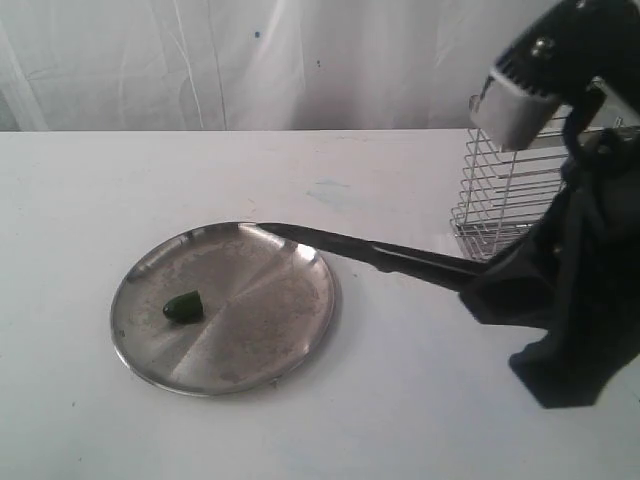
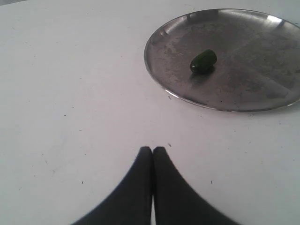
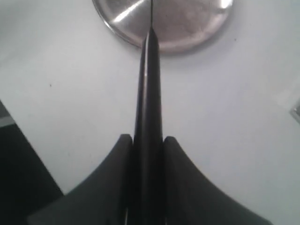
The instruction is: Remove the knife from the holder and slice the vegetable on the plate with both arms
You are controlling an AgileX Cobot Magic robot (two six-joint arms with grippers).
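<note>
The steel plate lies left of centre on the white table, with the small dark green vegetable on its left part. My right gripper is shut on the black handle of the knife; the dark blade points left, its tip over the plate's far rim. In the right wrist view the knife runs out from between the fingers toward the plate. My left gripper is shut and empty above bare table, apart from the plate and the vegetable.
The chrome wire holder stands at the back right, partly behind the right arm. A white curtain hangs behind the table's far edge. The left arm is outside the exterior view.
</note>
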